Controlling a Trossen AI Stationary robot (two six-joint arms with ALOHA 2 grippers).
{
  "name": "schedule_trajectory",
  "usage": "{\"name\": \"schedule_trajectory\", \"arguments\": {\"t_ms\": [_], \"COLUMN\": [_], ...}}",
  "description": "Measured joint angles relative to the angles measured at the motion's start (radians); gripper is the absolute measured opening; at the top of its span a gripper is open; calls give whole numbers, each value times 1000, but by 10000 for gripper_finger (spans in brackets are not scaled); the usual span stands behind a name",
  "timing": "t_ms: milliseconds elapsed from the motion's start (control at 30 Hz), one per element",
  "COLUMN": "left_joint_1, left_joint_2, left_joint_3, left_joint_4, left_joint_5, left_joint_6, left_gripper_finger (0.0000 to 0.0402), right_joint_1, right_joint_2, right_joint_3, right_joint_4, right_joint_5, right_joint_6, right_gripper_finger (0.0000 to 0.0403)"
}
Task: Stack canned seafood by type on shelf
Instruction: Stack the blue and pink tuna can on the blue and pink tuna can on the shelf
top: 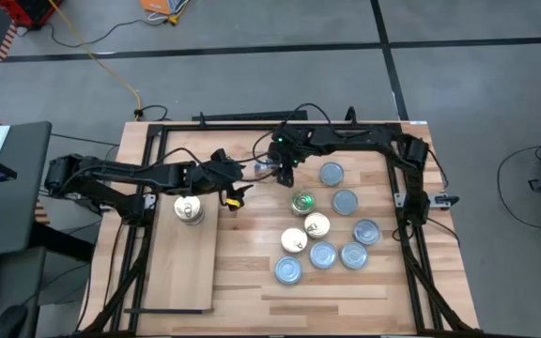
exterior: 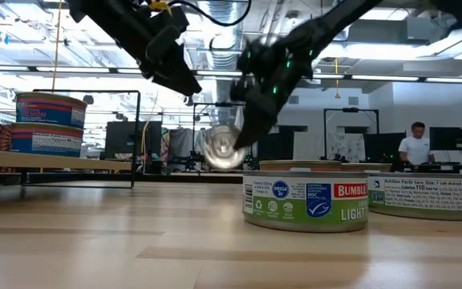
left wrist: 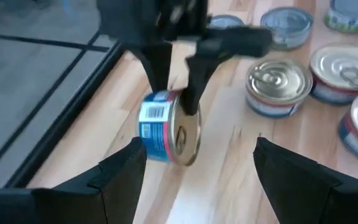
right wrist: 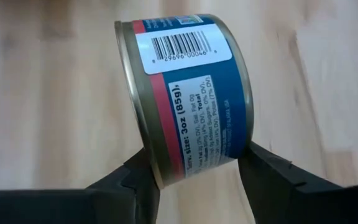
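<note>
My right gripper [right wrist: 197, 171] is shut on a seafood can [left wrist: 166, 127] with a blue and red label and a gold top. It holds the can above the table's middle, turned on its side. My left gripper [left wrist: 194, 171] hangs open just left of it, pointing at the can, with nothing between its fingers. Two cans [top: 189, 208] stand stacked on the far end of the pale wooden shelf [top: 181, 277]. Several more cans [top: 332, 239], gold-topped and silver-topped, stand upright on the table to the right. My right gripper pinches the can between its two fingers, one on the gold top face [left wrist: 191, 118] and one on the opposite flat end [right wrist: 244, 149]. The fingers come from above, slanting down. The can hangs on edge, lifted clear of the table [exterior: 219, 148].
A green-labelled can [exterior: 307, 201] stands nearest the low camera, in front of the cluster. The shelf's black wire frame [top: 167, 310] borders the board at the near left. A person [exterior: 415, 148] stands far back in the room.
</note>
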Motion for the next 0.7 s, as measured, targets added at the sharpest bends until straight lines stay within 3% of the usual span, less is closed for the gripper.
{"name": "schedule_trajectory", "arguments": {"t_ms": [167, 333, 500, 700], "left_joint_1": [0, 0, 0, 0], "left_joint_2": [40, 47, 47, 47], "left_joint_3": [0, 0, 0, 0], "left_joint_4": [33, 83, 96, 92], "left_joint_5": [30, 21, 76, 77], "left_joint_6": [-31, -23, -24, -10], "left_gripper_finger": [290, 323, 345, 307], "right_joint_1": [71, 126, 159, 174], "right_joint_2": [-64, -111, -136, -149], "right_joint_3": [1, 1, 1, 1], "right_joint_4": [-11, -1, 9, 14], "right_joint_5": [8, 24, 61, 76], "right_joint_6": [-31, -39, -45, -46], "right_gripper_finger": [210, 210, 210, 210]}}
